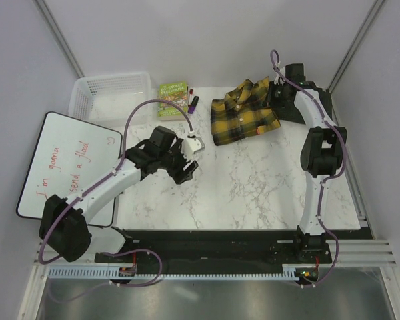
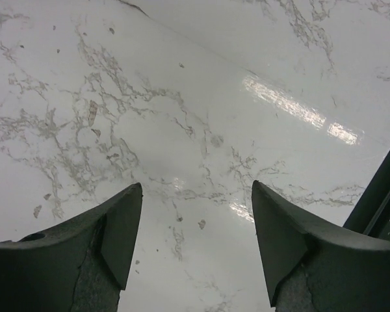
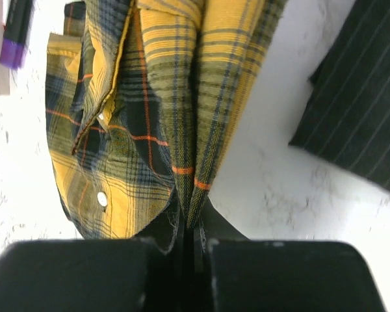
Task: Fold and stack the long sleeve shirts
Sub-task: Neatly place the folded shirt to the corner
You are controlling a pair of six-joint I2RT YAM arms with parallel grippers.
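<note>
So, two shirts can be counted here, both at the far right of the marble table (image 1: 253,193). The plaid shirt (image 1: 243,115) is lying bunched up, collar toward the far side, and a doubled-over edge of it is pinched flat in the right gripper (image 3: 195,242), whose jaws are pressed together on the cloth with pretty much no gap left. The dark grey shirt (image 3: 359,81) gets seen from the right wrist view and the top view, just to the right of the plaid one with a strip of bare marble between them; faint pinstripes can be made out on it. The left gripper (image 2: 196,242) is held over bare marble around the middle-left of the table, jaws spread wide, nothing between them and nothing touched. Two arms are counted, one on each side. Other stuff, one of each: a white basket (image 1: 110,95) in the far left corner, a green book (image 1: 175,95) beside it, a purple-capped marker (image 1: 194,102) right next to the book, and a whiteboard (image 1: 67,167) with red writing at the left edge.
</note>
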